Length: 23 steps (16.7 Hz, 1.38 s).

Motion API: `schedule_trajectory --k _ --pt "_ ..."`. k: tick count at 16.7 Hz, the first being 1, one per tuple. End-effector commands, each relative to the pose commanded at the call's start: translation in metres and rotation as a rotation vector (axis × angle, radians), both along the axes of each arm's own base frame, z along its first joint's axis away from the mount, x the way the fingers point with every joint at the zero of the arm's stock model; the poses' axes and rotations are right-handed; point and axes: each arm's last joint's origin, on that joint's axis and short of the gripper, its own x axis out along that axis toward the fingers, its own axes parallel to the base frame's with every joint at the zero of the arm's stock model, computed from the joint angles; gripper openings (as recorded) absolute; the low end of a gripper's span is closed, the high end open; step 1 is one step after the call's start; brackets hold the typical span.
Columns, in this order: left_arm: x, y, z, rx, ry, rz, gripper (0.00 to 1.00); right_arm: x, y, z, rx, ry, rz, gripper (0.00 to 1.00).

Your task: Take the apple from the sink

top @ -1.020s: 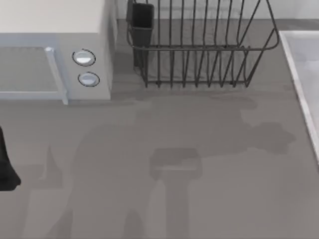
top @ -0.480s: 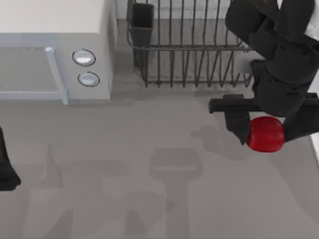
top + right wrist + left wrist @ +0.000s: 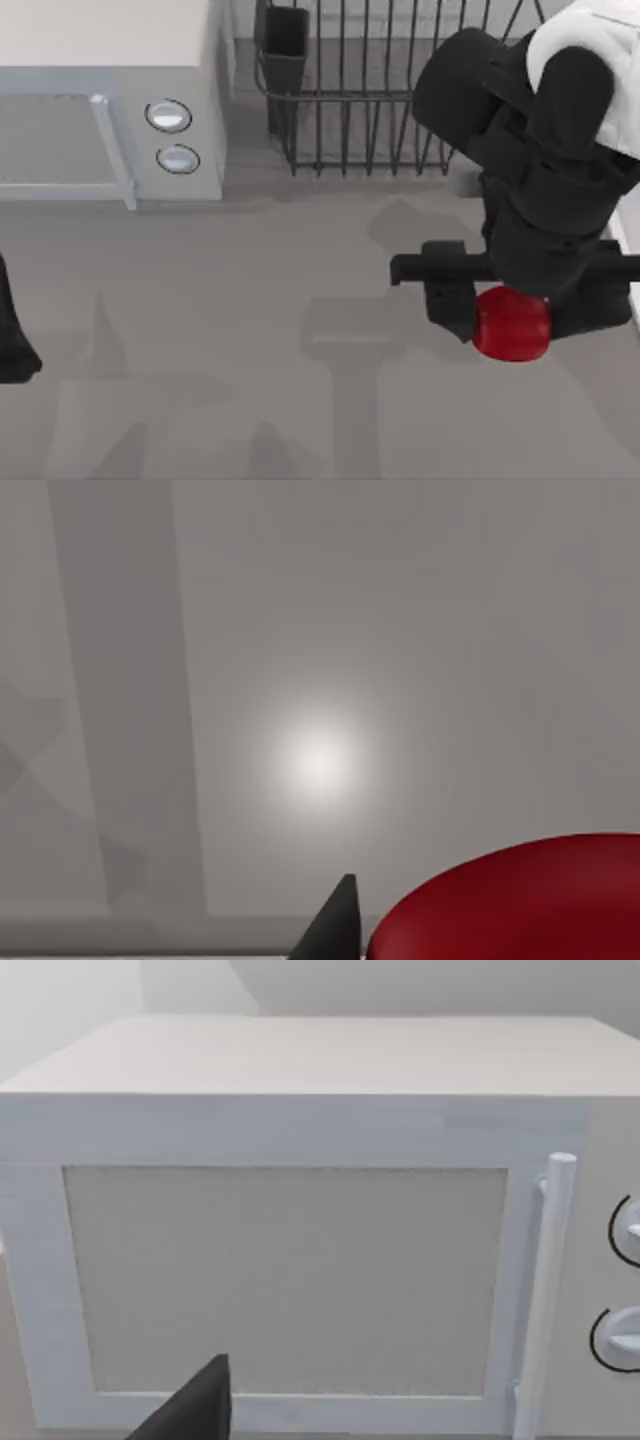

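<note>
The right claw (image 3: 512, 322) grips the apple (image 3: 511, 324) between its two dark fingers (image 3: 451, 300), holding the red fruit above the grey bench (image 3: 250, 330), toward the bench's right side. The right arm (image 3: 545, 140) reaches down over the claw, its black links and white upper casing covering the right end of the black wire rack (image 3: 350, 100), which stands behind the claw at the back of the bench. The sink (image 3: 628, 240) shows as a thin pale rim at the right edge, just beside the claw, and the apple hangs clear of it, over bare bench rather than over the basin. In the right wrist view the apple (image 3: 520, 900) bulges glossy red close beside a dark fingertip (image 3: 335, 925), with plain grey bench beneath. The white microwave (image 3: 110, 100) sits well to the claw's left at the back corner, its two round knobs (image 3: 168, 116) facing forward. The left claw (image 3: 12, 330) rests at the bench's left edge, far from the apple, and whether it is wide or narrow cannot be told; the left wrist view looks onto the microwave door (image 3: 285, 1280) and its upright handle (image 3: 545, 1290).
</note>
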Motion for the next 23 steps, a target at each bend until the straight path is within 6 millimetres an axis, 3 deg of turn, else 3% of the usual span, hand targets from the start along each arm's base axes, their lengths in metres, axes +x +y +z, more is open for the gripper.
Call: schedule_trajectory --k 4,12,17,23 --pt "0.000 0.000 0.000 0.000 0.000 0.000 1.00 0.002 0.001 -0.012 -0.006 0.009 -0.004 0.00" --pt "0.000 0.000 0.000 0.000 0.000 0.000 1.00 0.002 0.001 -0.102 0.004 -0.004 0.000 0.00" --pt "0.000 0.000 0.000 0.000 0.000 0.000 1.00 0.000 0.000 -0.110 0.000 0.000 0.000 0.00" --pt "0.000 0.000 0.000 0.000 0.000 0.000 1.00 0.000 0.000 -0.110 0.000 0.000 0.000 0.45"
